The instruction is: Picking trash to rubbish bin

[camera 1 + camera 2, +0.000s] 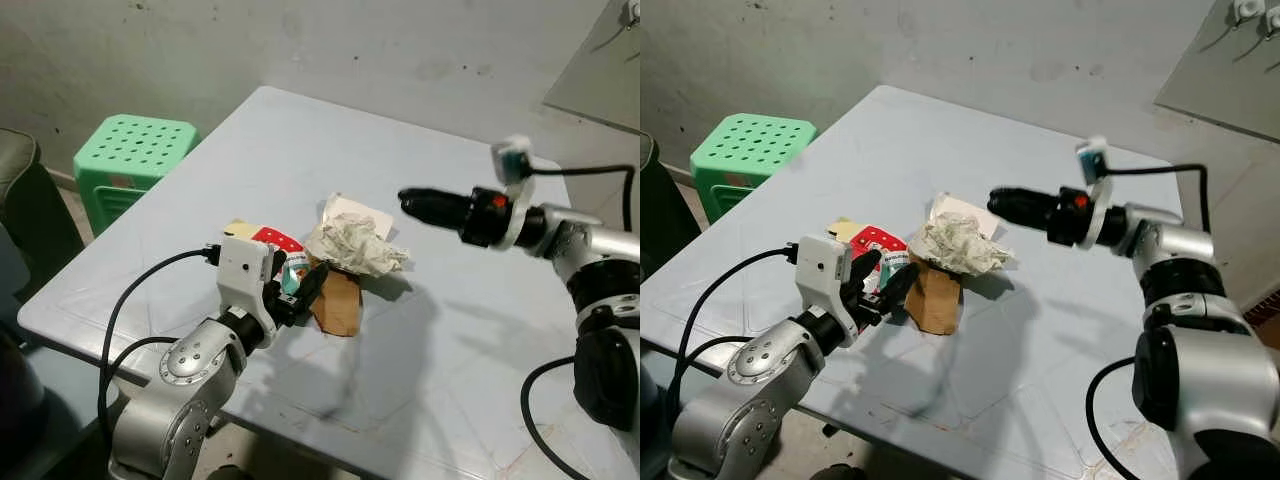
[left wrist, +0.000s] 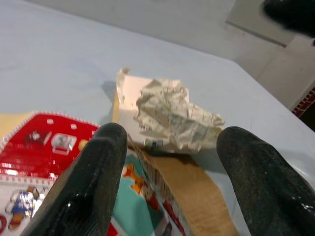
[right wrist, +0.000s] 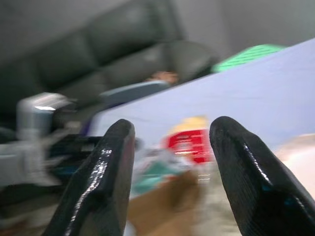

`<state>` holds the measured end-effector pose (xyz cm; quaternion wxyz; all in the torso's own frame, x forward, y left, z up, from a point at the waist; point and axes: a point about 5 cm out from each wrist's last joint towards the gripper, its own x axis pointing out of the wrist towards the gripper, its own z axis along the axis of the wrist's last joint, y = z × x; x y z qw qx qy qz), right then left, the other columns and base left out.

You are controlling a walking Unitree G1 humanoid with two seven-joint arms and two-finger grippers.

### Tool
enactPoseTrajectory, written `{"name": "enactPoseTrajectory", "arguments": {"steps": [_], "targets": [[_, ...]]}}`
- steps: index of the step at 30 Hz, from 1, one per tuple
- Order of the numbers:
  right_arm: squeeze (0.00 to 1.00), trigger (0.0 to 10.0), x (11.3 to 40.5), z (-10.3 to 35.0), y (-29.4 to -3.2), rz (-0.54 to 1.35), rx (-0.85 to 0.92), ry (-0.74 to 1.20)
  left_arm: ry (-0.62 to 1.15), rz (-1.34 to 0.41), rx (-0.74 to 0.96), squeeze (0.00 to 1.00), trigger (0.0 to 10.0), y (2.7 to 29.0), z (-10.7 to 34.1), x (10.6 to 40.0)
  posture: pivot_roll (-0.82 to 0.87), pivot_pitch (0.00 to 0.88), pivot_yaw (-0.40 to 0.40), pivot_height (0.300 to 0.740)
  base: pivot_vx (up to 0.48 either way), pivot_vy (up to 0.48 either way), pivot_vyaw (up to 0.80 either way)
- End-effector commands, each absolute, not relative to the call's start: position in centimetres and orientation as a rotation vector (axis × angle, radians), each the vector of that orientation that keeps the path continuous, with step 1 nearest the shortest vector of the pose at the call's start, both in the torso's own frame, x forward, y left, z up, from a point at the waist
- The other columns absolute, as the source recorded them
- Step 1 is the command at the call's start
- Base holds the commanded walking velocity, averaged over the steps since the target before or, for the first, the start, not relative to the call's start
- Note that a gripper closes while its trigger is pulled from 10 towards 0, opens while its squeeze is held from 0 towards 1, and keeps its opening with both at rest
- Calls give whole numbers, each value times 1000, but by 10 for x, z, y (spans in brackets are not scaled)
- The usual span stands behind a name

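Your landmark: crumpled paper (image 1: 355, 245), mid-table (image 1: 250, 140), resting on a white card (image 1: 352, 212) and touching the brown paper bag (image 1: 338, 300). Your left gripper (image 1: 303, 285) is just beside it on the near-left, fingers spread, straddling a colourful wrapper (image 2: 142, 201), nothing clenched. Red packet (image 1: 278, 238) lies left of the paper. Your right gripper (image 1: 405, 199) hovers just right of it, fingers parted, empty. Green stool (image 1: 135, 150) stands far left.
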<state>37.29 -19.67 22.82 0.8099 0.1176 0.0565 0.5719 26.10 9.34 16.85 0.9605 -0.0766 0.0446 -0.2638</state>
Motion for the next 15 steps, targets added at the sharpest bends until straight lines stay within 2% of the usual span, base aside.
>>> {"name": "enactPoseTrajectory", "arguments": {"steps": [1,3,7,15], "targets": [[1000,10000,377,227,-197,1146,177,109,82,-555,-150,0,10000,90,169,262,126,39,-107,740,0,0,0],[1000,10000,381,220,-194,1045,124,111,77,-555,-147,0,10000,89,170,263,125,41,-108,740,0,0,0],[1000,10000,381,205,-187,1015,75,130,70,-548,-149,0,10000,90,171,264,131,43,-112,740,0,0,0],[1000,10000,368,182,-174,1114,14,132,92,-585,-121,0,10000,87,164,254,128,49,-107,740,0,0,0]]}}
